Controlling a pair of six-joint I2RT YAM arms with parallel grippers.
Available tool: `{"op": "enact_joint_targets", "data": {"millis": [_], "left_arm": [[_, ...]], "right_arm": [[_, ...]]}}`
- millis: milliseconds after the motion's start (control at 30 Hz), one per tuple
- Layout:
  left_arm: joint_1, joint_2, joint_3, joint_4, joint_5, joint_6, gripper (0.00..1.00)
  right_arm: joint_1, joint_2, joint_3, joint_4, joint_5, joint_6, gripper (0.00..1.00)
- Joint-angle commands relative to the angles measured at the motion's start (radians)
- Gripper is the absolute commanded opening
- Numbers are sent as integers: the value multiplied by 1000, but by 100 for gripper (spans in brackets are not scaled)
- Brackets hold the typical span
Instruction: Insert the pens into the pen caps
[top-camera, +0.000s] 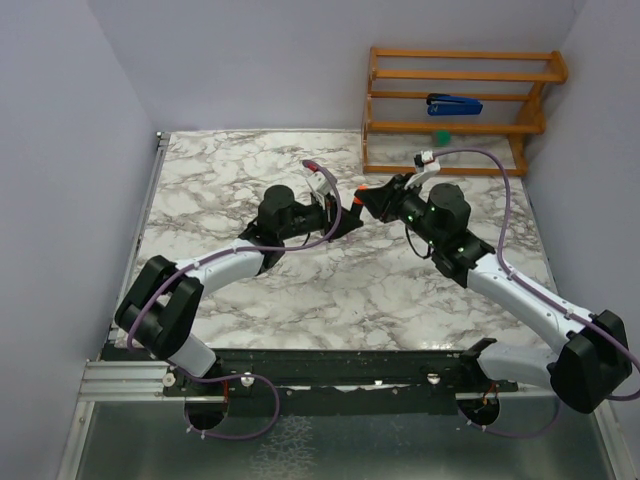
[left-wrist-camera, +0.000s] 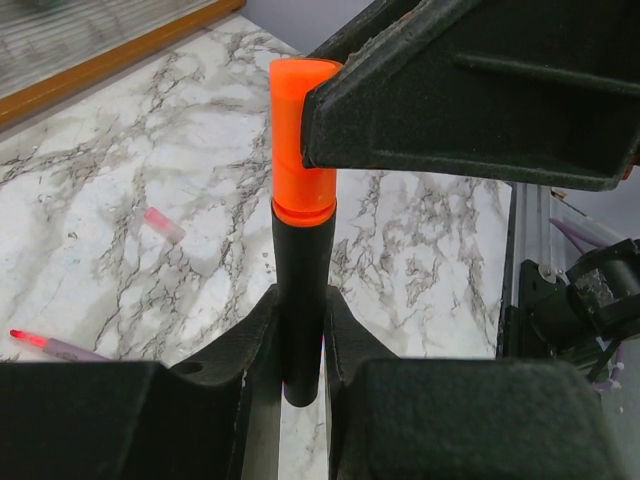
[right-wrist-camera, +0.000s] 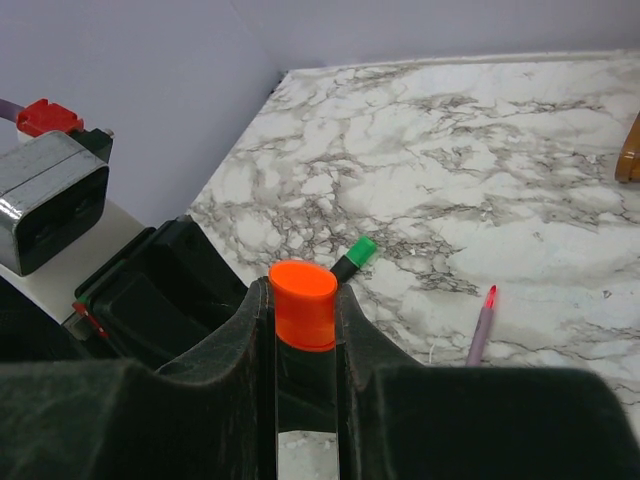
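My left gripper (left-wrist-camera: 300, 302) is shut on a black-bodied pen (left-wrist-camera: 298, 290), held upright in its view. An orange cap (left-wrist-camera: 303, 140) sits over the pen's far end, its rim against the black body. My right gripper (right-wrist-camera: 302, 298) is shut on that orange cap (right-wrist-camera: 303, 305). Both grippers meet above the table's middle (top-camera: 362, 200). A second black pen with a green end (right-wrist-camera: 352, 258) lies on the marble beneath. The slim pink pen (right-wrist-camera: 480, 332) with a red tip lies beside it and also shows in the left wrist view (left-wrist-camera: 50, 346). A green cap (top-camera: 441, 135) sits by the rack.
A wooden rack (top-camera: 460, 70) stands at the back right with a blue stapler-like object (top-camera: 455, 103) on a shelf. A small pink cap (left-wrist-camera: 165, 225) lies on the marble table (top-camera: 230, 170). Grey walls close in on the left, back and right.
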Motion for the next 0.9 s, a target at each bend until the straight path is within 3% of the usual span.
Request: {"op": "enact_joint_targets", "data": {"millis": [0, 633, 867], "left_arm": [[45, -4, 108, 207, -76, -13, 0], [121, -16, 160, 168, -52, 15, 0], [129, -10, 186, 164, -50, 24, 0]], "right_arm": [[85, 31, -50, -185, -107, -14, 0], [141, 103, -9, -302, -32, -118, 0], [154, 112, -18, -237, -122, -88, 0]]}}
